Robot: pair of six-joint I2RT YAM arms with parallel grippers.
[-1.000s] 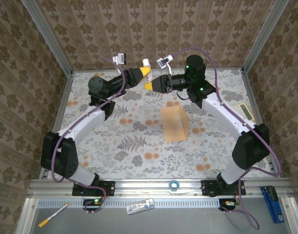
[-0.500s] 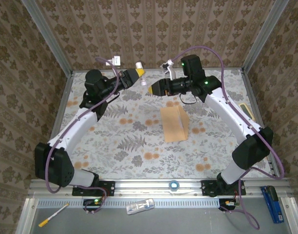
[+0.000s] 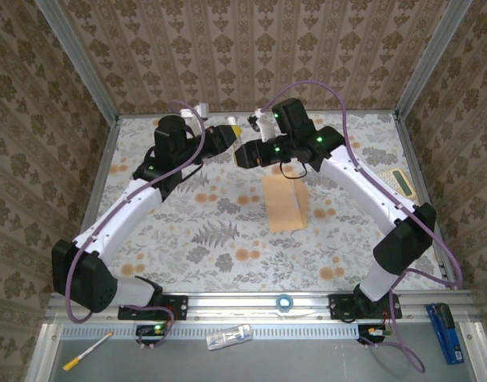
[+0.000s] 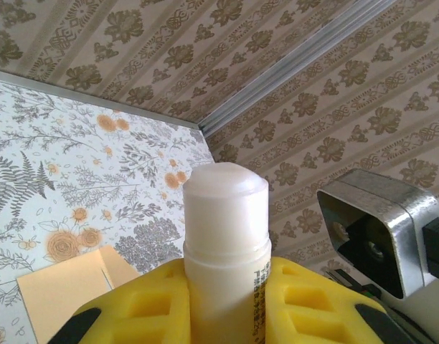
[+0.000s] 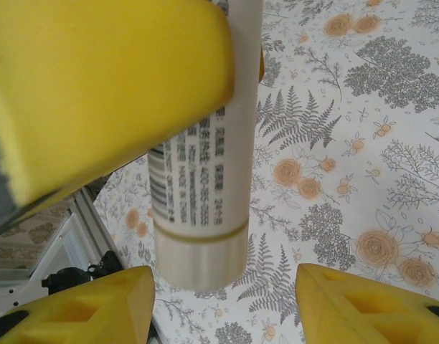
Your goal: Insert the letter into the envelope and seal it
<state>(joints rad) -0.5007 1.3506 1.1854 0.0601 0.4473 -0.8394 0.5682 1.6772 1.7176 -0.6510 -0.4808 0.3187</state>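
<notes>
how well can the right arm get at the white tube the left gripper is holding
Probably well: the right gripper is open, its fingers either side of the white tube's free end, with nothing between. The left gripper clamps its body.

Both arms reach forward and bend inward, their wrists close together above the far end of the envelope (image 3: 285,203). The left gripper (image 3: 232,132) clamps a white tube (image 4: 225,215). The right gripper (image 3: 245,153) faces it, fingers (image 5: 83,304) spread wide either side of the tube's end, not touching.
</notes>
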